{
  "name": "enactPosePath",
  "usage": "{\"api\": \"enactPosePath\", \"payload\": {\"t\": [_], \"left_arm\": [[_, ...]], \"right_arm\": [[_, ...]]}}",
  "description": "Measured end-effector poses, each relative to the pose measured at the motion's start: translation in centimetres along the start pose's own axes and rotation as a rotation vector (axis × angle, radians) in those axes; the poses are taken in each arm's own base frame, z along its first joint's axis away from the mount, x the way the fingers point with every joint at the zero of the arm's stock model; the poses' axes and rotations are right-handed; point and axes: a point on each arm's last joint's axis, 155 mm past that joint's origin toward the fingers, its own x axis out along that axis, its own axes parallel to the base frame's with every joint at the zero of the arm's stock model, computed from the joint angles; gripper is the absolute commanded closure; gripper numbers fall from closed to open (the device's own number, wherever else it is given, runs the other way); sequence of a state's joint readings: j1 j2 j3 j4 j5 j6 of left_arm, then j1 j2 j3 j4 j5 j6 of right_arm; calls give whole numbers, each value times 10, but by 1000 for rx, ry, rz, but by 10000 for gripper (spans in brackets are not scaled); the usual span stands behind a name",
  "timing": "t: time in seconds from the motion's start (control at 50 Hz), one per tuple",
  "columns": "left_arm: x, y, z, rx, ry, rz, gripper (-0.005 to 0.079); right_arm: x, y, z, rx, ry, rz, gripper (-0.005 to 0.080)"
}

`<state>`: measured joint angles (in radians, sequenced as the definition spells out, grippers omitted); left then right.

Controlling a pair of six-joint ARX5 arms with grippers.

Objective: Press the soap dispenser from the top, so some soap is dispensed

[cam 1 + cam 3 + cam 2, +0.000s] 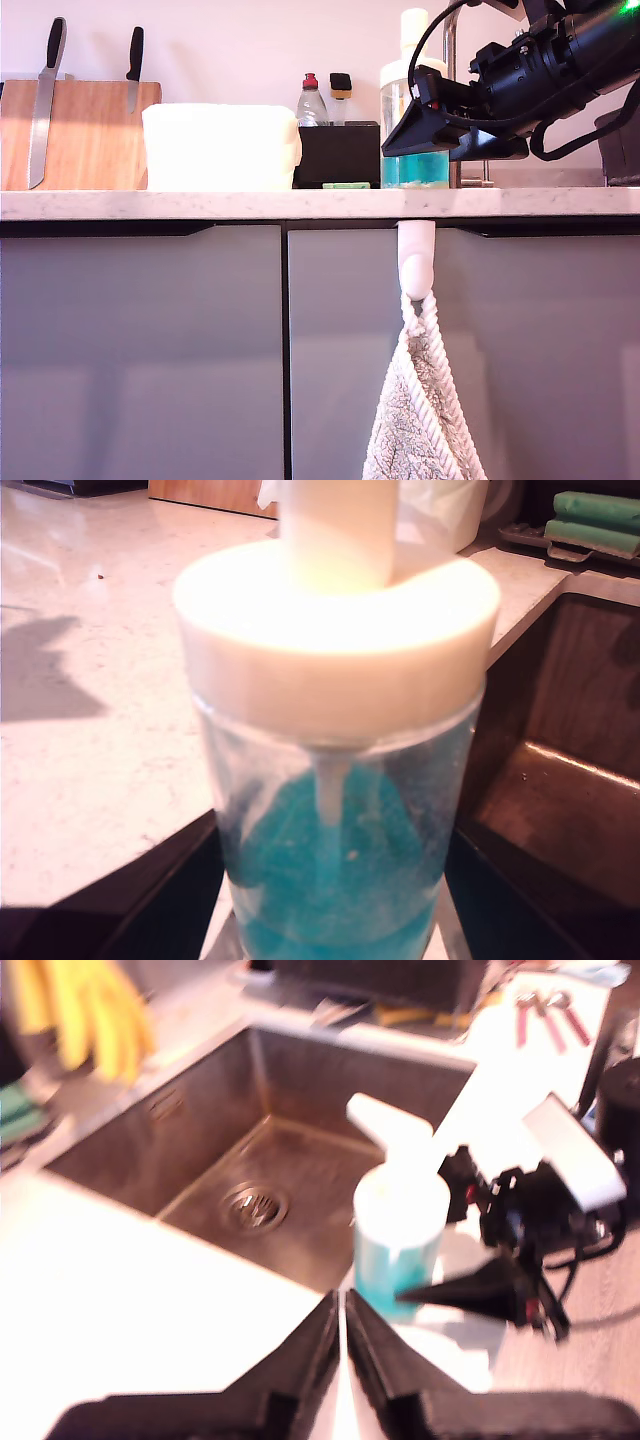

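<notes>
The pale speckled bench (200, 203) runs the full width of the exterior view, above grey cabinet doors. A steel sink (200, 1150) with a round drain is sunk into it. The soap dispenser (400, 1220) stands on the bench right at the sink's edge, right of centre in the exterior view and just in front of a metal tap pipe.

A black arm reaches in from the exterior view's right. It carries my second gripper (415, 140), which sits low around the bottle. Its jaws are spread wide, one dark finger on each side of the clear wall. They lie close against the wall, but I cannot tell whether they actually press it.

My first gripper (342, 1330) hangs above and to one side of the dispenser, clear of it. Its two dark fingers are drawn together with only a thin bright sliver between them, and they hold nothing.

The dispenser is a tall, clear cylinder, slightly smeared on the inside. A wide white cap (335, 630) covers its whole mouth and overhangs the wall a little. A narrower white push-top (385, 1125) rises from the middle of the cap, with a short spout angled towards the sink. The soap (330, 870) is teal and fills only the lower part of the bottle. A thin pale dip tube (330, 790) runs down from the cap into it.
</notes>
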<state>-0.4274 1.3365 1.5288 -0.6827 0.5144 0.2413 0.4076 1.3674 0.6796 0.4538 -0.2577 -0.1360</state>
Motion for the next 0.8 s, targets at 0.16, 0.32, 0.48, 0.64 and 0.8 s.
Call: {"api": "enactPosePath", "payload": {"t": [0.16, 0.32, 0.48, 0.64, 0.8], "left_arm": [[-17, 2, -5, 1, 16, 22, 766], [-17, 4, -6, -2, 19, 27, 766], [-17, 4, -6, -2, 20, 27, 766], [-17, 4, -7, -3, 21, 26, 766], [-17, 1, -6, -3, 17, 13, 766]], "right_arm": [[0, 0, 0, -47, -2, 0, 153], [0, -1, -1, -67, 5, -3, 154], [0, 0, -1, -66, 6, -2, 154], [0, 0, -3, -44, 11, -1, 154], [0, 2, -2, -40, 16, 15, 154]]}}
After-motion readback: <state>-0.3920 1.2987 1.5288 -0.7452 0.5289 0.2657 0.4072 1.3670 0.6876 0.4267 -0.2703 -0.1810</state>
